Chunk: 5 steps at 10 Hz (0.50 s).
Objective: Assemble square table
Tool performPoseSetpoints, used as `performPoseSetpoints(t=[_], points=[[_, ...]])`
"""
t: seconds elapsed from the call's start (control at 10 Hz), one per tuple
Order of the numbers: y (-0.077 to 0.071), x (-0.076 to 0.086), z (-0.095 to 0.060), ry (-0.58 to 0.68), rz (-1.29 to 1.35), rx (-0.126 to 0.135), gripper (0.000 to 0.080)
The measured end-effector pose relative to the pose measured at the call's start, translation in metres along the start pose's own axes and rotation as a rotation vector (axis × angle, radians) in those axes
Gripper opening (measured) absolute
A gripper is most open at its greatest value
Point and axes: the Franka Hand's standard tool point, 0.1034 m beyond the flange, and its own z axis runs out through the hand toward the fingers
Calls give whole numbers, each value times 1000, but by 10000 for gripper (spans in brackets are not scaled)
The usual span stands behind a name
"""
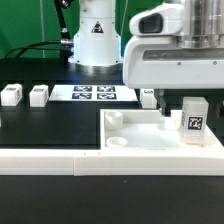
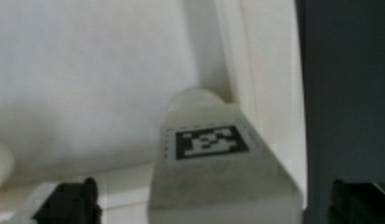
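Note:
The square table's top (image 1: pixel 145 140), a white slab with round sockets, lies at the exterior view's lower right. One white leg (image 1: pixel 193 118) with a black-white tag stands upright on its far right part. My gripper (image 1: pixel 187 108) hangs over that leg, open, with a dark finger (image 1: pixel 165 104) beside it. In the wrist view the tagged leg (image 2: pixel 210 140) rises between the two dark fingertips (image 2: pixel 68 202) of my gripper (image 2: pixel 214 206), with a gap on each side. Two more legs (image 1: pixel 11 95) (image 1: pixel 38 94) sit at the far left, and a third (image 1: pixel 148 97) is behind the top.
The marker board (image 1: pixel 95 94) lies flat at the back centre, before the robot base (image 1: pixel 95 40). A long white rail (image 1: pixel 40 157) runs along the front of the black mat and against the table top's near edge.

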Motion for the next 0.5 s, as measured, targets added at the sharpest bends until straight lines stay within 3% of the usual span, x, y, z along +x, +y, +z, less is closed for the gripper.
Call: performPoseSetpoints(t=[0.2, 0.3, 0.4, 0.5], points=[[2, 1, 0, 2, 82, 5, 398], [2, 1, 0, 2, 82, 5, 398], [2, 1, 0, 2, 152, 6, 290], [2, 1, 0, 2, 240, 6, 290]])
